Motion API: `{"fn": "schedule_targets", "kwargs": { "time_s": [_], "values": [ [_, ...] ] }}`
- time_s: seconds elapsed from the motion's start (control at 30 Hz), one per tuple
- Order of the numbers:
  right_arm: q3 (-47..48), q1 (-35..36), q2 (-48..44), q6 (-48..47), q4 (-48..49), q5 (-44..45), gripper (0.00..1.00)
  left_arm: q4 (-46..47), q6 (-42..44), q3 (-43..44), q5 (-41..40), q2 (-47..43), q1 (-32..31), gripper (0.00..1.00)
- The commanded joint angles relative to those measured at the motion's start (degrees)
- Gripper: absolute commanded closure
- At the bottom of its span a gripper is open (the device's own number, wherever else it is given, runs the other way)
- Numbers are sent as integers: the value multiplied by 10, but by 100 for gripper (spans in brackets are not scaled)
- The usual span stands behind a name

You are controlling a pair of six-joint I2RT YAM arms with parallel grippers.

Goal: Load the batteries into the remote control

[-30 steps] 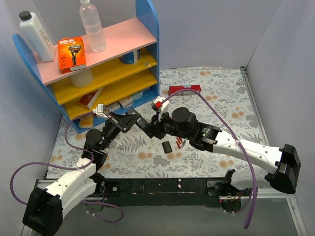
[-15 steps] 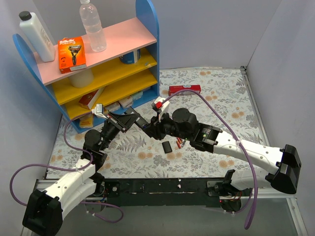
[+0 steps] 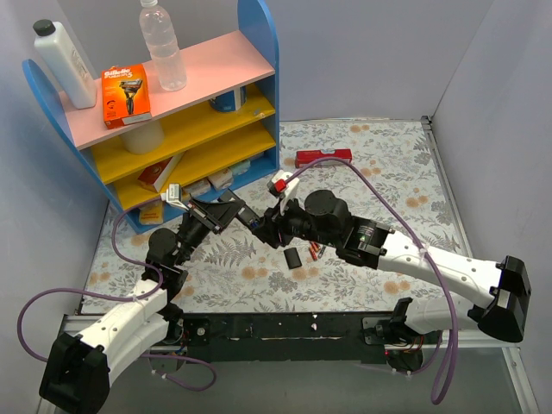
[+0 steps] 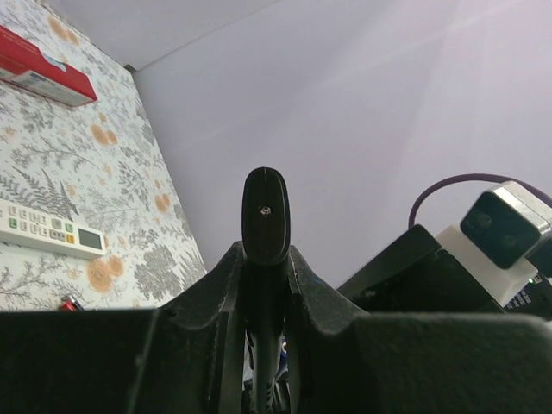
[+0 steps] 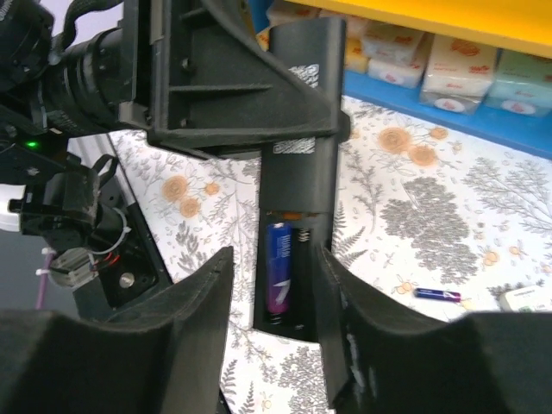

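Note:
My left gripper [image 3: 240,212] is shut on a black remote control [image 5: 297,164] and holds it above the table, back side up. In the left wrist view the remote's end [image 4: 265,216] sticks out between the closed fingers [image 4: 224,285]. Its battery bay is uncovered, with one blue-purple battery [image 5: 278,266] in the left slot and the right slot bare. My right gripper [image 5: 272,259] is open, its fingers on either side of the bay without touching the battery. Another blue battery [image 5: 442,294] lies on the table, and red batteries [image 3: 312,252] lie under the right arm.
A small black cover [image 3: 294,258] lies on the flowered cloth beside the red batteries. A white remote [image 4: 47,228] and a red box [image 3: 323,158] are on the table farther back. The blue shelf unit [image 3: 259,52] stands at back left.
The right gripper's jaws have spread apart at the remote's end and the right arm has shifted slightly. The left arm still holds the remote in the same place.

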Motion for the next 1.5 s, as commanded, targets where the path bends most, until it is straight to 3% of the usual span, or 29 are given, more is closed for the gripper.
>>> {"fn": "schedule_targets", "kwargs": {
  "time_s": [0.0,0.1,0.23,0.4,0.53,0.67,0.77,1.07,1.47],
  "values": [
    [36,-6,-22,-36,-25,38,46,23,-7,5,32,-5,-2,100],
    [56,-5,-26,-54,-42,22,30,24,-9,5,36,-2,-2,100],
    [73,-5,-36,-88,-57,-7,29,22,-9,7,48,0,-3,100],
    [74,-6,-59,-203,-71,-59,38,2,4,26,72,11,-3,100],
    [109,-5,-65,-291,-119,-100,34,-34,27,54,100,20,-2,100],
    [156,-6,-42,-375,-212,-141,35,-67,38,77,124,33,-3,100],
    [166,-6,-34,-411,-229,-164,37,-76,46,91,143,42,-2,100],
    [189,-6,-2,-460,-275,-187,57,-121,87,134,165,51,-3,100],
    [196,-6,17,-470,-266,-200,63,-124,90,146,182,55,-3,100]
  ]
}}
